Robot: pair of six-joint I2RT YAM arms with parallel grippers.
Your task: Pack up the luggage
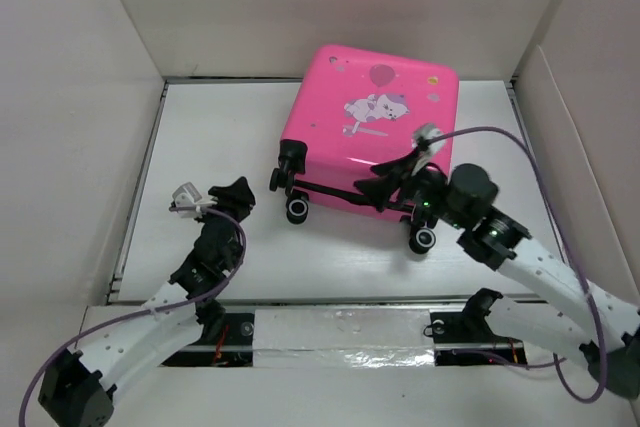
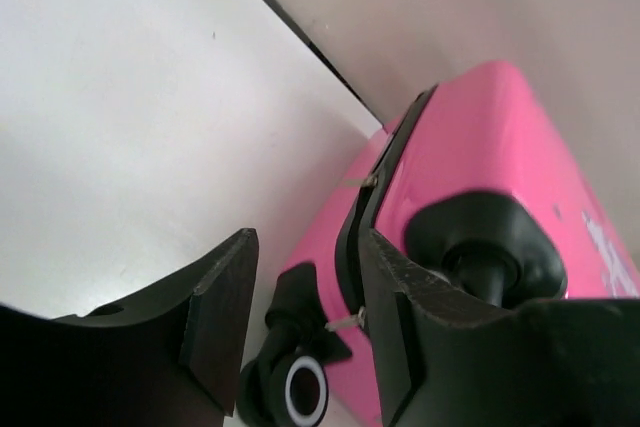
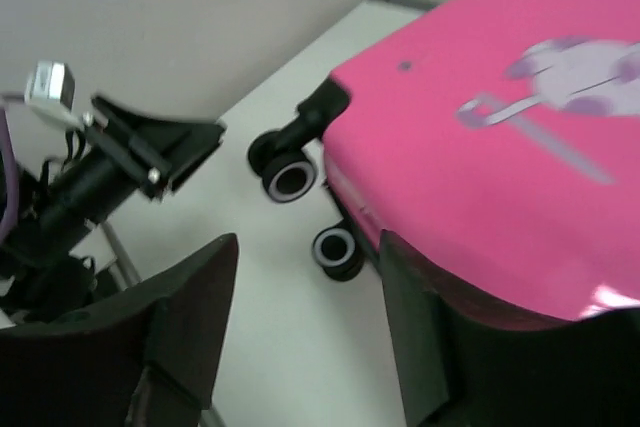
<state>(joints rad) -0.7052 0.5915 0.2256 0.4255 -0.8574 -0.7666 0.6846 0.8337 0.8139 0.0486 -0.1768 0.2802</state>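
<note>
Top external view: left fingers [image 2: 215, 317] are spread and empty at eight o'clock of the luggage [image 1: 375, 127]. It lies shut and flat on the surface [image 1: 200, 127], toward one o'clock. Right fingers [image 3: 190, 327] are spread at its five o'clock edge, pinching nothing. The stiff, glossy shell likely slips, so the seam rim or casters [image 1: 297, 209] should give surer hold.

Left arm [image 1: 150, 317] bent, reaching forward. Left gripper [image 1: 237, 193] has jaws parted, nothing between them. Right arm [image 1: 540, 267] extends inward toward centre; right gripper [image 1: 383, 185] points left, jaws apart, empty.
</note>
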